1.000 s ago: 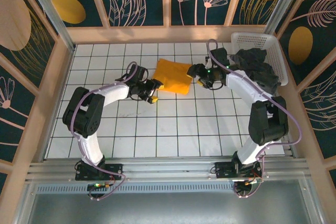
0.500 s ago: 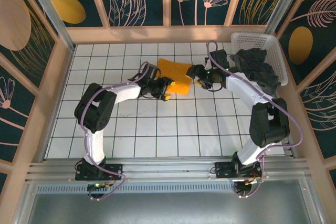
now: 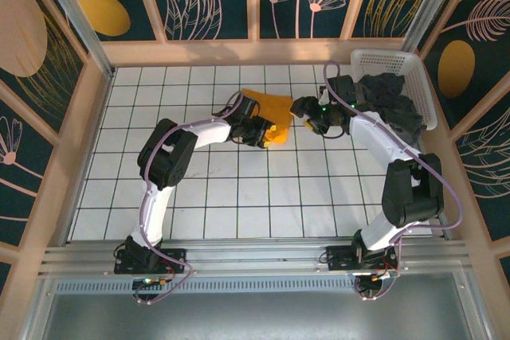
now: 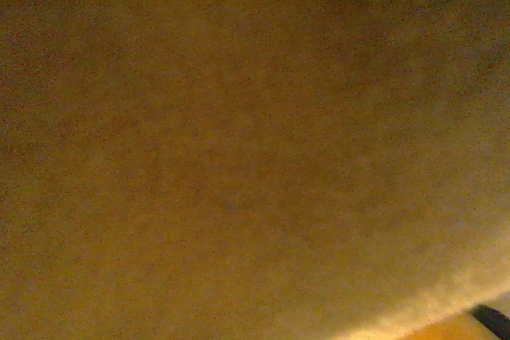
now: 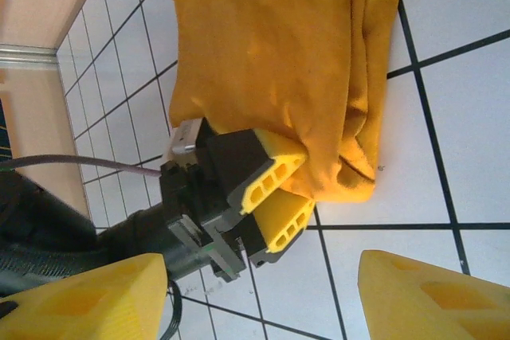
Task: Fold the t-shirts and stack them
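Left hand [image 5: 288,197] pinches a corner of the orange t-shirt [image 5: 279,45]; right hand [image 3: 303,109] gapes empty beside its edge.

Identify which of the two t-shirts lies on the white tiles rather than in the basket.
The orange-yellow t-shirt, folded on the tiles; the dark grey t-shirt is heaped in the white basket at the far right.
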Motion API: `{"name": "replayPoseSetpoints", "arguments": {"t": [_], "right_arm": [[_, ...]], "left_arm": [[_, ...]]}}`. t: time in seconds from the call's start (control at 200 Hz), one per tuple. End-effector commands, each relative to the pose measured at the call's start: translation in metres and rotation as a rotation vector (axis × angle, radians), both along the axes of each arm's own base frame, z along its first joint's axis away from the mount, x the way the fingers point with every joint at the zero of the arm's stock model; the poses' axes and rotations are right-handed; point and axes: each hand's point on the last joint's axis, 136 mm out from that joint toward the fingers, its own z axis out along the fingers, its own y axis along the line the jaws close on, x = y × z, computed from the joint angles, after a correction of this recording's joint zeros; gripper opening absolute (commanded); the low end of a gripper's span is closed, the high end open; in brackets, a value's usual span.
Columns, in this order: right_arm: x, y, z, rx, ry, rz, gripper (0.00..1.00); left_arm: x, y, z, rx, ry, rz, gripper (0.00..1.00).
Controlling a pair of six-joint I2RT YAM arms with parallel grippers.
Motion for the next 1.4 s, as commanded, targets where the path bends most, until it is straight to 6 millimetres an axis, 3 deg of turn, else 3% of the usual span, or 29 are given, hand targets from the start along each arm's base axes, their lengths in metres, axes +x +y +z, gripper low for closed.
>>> {"name": "replayPoseSetpoints", "arguments": {"t": [0.0,0.095,0.185,0.26,0.405,0.641,0.801,0.946,1.161,1.246,1.276,1.336,1.376,1.396], "right_arm": [[-0.003,-0.004,0.008,0.011,-0.014,-0.006,0.64],[-0.002,-0.007,0.009,0.014,-0.014,-0.012,0.64],[0.0,-0.009,0.01,0.014,-0.016,-0.016,0.63],[0.001,-0.011,0.012,0.013,-0.018,-0.019,0.63],[0.001,-0.014,0.012,0.014,-0.017,-0.022,0.63],[0.004,-0.011,0.013,0.032,-0.021,-0.01,0.63],[0.008,-0.002,0.017,0.062,-0.039,0.024,0.63],[0.011,0.012,0.022,0.073,-0.062,0.08,0.63],[0.013,0.027,0.029,0.092,-0.088,0.129,0.63],[0.012,0.034,0.032,0.101,-0.105,0.151,0.62],[0.012,0.038,0.035,0.109,-0.123,0.164,0.63],[0.011,0.046,0.049,0.137,-0.187,0.198,0.63],[0.009,0.051,0.064,0.159,-0.252,0.22,0.64],[0.008,0.053,0.071,0.169,-0.284,0.227,0.64]], "left_arm": [[0.004,-0.001,-0.025,0.055,0.049,0.037,0.29],[0.01,0.001,-0.035,0.067,0.063,0.069,0.0],[0.015,0.012,-0.042,0.063,0.08,0.131,0.0],[0.027,0.036,-0.042,0.074,0.068,0.196,0.0],[0.054,0.112,-0.033,0.091,0.015,0.347,0.0],[0.082,0.27,-0.021,0.166,-0.077,0.532,0.0],[0.118,0.343,-0.015,0.174,-0.212,0.476,0.0],[0.134,0.384,-0.022,0.305,-0.255,0.33,0.0],[0.112,0.434,-0.033,0.458,-0.201,0.29,0.0],[0.109,0.44,-0.03,0.469,-0.206,0.296,0.0],[0.111,0.441,-0.025,0.472,-0.217,0.297,0.07],[0.114,0.44,-0.009,0.472,-0.245,0.306,0.45],[0.116,0.44,0.008,0.486,-0.278,0.319,0.65],[0.117,0.439,0.019,0.497,-0.298,0.322,0.82]]}}
